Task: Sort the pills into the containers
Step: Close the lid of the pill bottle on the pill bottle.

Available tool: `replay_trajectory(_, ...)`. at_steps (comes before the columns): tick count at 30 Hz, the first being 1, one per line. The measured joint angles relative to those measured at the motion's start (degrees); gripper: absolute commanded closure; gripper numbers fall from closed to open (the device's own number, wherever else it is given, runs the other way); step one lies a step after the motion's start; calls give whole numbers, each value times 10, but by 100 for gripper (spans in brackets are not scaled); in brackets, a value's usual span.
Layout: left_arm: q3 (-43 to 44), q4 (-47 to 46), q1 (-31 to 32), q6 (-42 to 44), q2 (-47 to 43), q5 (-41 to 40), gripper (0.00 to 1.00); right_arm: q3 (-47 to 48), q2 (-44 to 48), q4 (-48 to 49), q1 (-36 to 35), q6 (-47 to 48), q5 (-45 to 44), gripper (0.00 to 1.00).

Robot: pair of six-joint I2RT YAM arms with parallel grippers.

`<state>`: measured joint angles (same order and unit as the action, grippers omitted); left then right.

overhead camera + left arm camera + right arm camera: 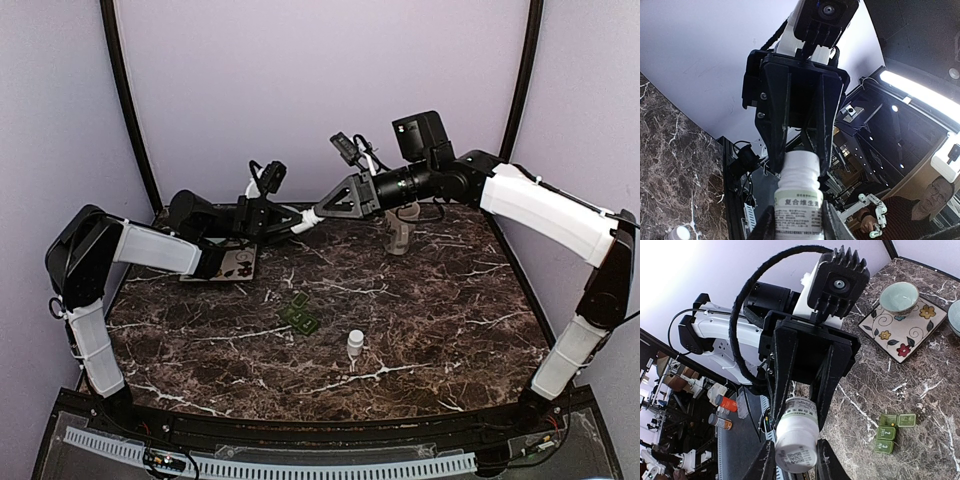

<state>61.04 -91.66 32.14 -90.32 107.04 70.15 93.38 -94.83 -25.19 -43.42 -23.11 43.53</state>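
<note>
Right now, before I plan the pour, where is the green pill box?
In the top view the green pill box lies near the middle of the table, just left of and beyond the small white item; the right wrist view shows it lower right.

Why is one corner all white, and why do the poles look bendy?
Right wrist view: bright light washes the top-left corner out to plain white, and the bottle looms large because it sits close to the lens. Left wrist view: a strip light glares on the right. Top view: the wide lens curves the dark poles near the edges.
</note>
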Motion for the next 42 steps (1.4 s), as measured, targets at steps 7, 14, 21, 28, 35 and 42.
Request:
replay_trajectory(7, 15, 0, 0, -2, 7, 5, 100, -2, 2, 6, 2, -1, 2, 99)
replay_trajectory(14, 39, -1, 0, -5, 21, 10, 100, -7, 7, 15, 6, -2, -1, 99)
replay_trajectory(21, 49, -1, 1, -6, 28, 7, 100, -19, 10, 31, 7, -15, -9, 100)
replay_trajectory(28, 54, -1, 3, -1, 32, 4, 100, -22, 14, 36, 8, -30, -14, 100)
replay_trajectory(35, 56, 22, 8, 45, 28, 5, 100, -22, 17, 27, 9, -38, -16, 100)
replay_trajectory(42, 56, 147, 10, 160, -3, 16, 100, -22, 17, 12, 12, -49, -19, 100)
